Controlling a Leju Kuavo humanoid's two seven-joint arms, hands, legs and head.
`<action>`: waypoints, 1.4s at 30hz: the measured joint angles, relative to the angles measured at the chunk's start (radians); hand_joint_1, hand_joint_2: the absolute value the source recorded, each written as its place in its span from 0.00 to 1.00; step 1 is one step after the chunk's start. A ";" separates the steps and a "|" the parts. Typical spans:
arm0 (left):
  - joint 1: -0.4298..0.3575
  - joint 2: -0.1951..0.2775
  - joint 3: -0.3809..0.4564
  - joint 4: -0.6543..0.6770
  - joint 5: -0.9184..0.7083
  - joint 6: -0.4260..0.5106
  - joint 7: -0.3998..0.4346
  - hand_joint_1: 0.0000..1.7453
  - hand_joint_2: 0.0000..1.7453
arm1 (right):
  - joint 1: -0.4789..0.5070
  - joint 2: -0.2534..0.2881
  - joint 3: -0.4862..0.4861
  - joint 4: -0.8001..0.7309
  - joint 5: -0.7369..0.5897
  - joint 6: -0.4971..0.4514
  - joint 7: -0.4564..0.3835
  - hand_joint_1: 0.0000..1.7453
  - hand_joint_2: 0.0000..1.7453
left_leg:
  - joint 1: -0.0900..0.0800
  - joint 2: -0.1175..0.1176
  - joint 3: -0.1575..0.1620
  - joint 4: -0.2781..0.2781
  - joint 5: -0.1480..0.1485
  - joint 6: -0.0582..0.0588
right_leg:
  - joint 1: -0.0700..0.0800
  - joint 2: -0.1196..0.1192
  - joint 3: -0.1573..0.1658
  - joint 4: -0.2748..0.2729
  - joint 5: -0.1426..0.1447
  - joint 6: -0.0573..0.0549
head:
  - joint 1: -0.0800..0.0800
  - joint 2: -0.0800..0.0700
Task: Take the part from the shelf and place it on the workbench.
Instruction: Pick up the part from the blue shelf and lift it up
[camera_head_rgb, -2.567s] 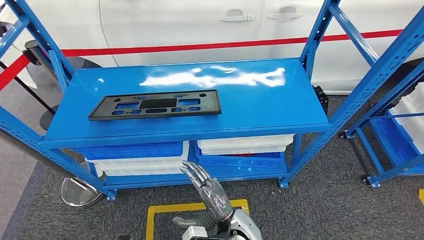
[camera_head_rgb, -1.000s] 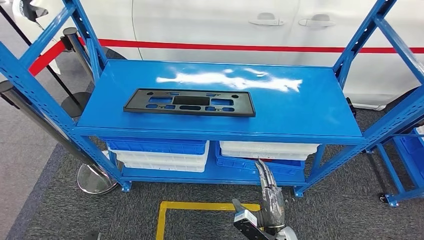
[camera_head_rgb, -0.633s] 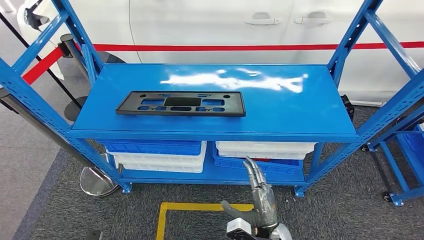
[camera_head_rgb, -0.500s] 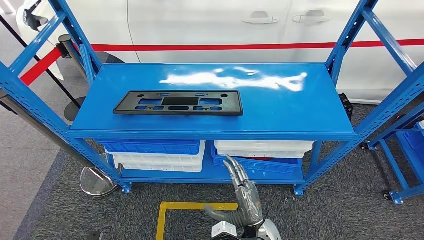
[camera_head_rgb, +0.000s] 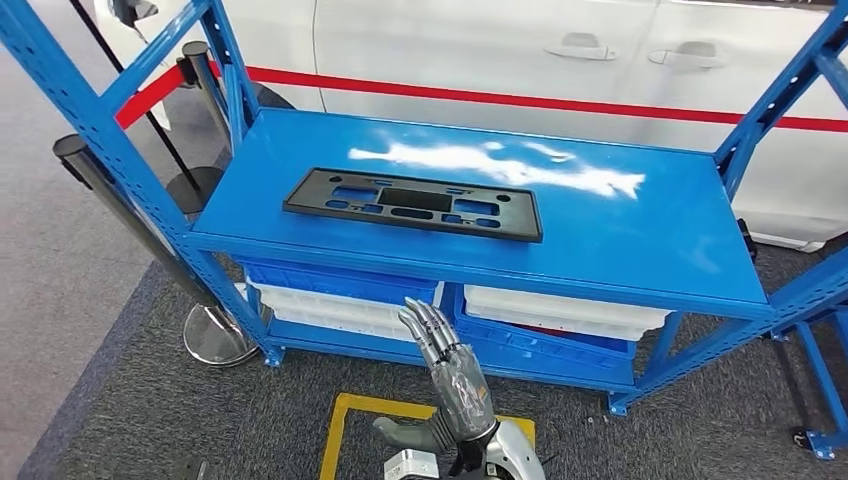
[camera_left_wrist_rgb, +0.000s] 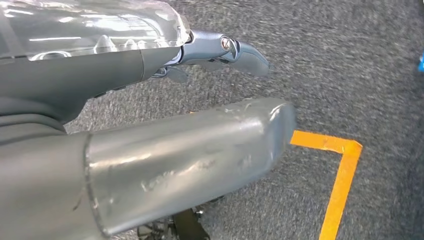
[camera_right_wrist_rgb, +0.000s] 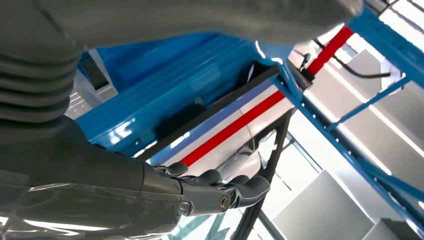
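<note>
The part (camera_head_rgb: 413, 203) is a flat black rectangular plate with several cutouts. It lies on the left half of the blue shelf top (camera_head_rgb: 620, 225), near the front edge. My right hand (camera_head_rgb: 448, 375) is raised low in front of the shelf's lower level, well below and in front of the part. Its fingers are straight and close together, the thumb is out to the side, and it holds nothing. In the right wrist view that hand (camera_right_wrist_rgb: 150, 185) points up at the blue shelf. My left hand (camera_left_wrist_rgb: 100, 70) hangs over grey carpet, fingers extended and empty.
Blue and white bins (camera_head_rgb: 330, 300) fill the lower shelf level. A white car (camera_head_rgb: 480, 50) with a red barrier belt in front of it stands behind the shelf. A black stanchion (camera_head_rgb: 120, 210) on a chrome base (camera_head_rgb: 215, 335) stands at the left. Yellow floor tape (camera_head_rgb: 350, 420) marks the carpet.
The whole picture has shifted to the right and tilted, so the camera has moved. The part lies in the same place on the shelf. My right hand stays raised and empty.
</note>
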 joint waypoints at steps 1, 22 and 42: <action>0.001 0.000 0.001 0.000 0.000 0.000 -0.001 0.00 0.00 | 0.000 -0.002 0.004 0.000 -0.001 -0.001 0.003 0.00 0.00 | 0.000 -0.007 0.001 0.000 0.000 0.000 | 0.000 0.001 0.002 -0.010 0.020 -0.001 | 0.000 0.000; 0.000 -0.018 0.026 0.000 -0.036 -0.034 -0.016 0.00 0.00 | -0.039 0.033 -0.012 0.072 0.249 -0.073 0.112 0.00 1.00 | -0.002 0.025 0.011 0.007 -0.017 -0.038 | 0.010 -0.005 0.118 -0.277 0.144 -0.036 | -0.011 0.000; -0.006 -0.049 0.047 0.000 -0.087 -0.069 0.001 0.00 0.00 | -0.081 0.138 -0.137 0.144 0.575 -0.075 0.142 0.00 1.00 | 0.006 0.017 -0.017 0.052 -0.042 -0.054 | -0.004 0.007 0.121 -0.296 0.155 -0.047 | -0.004 0.000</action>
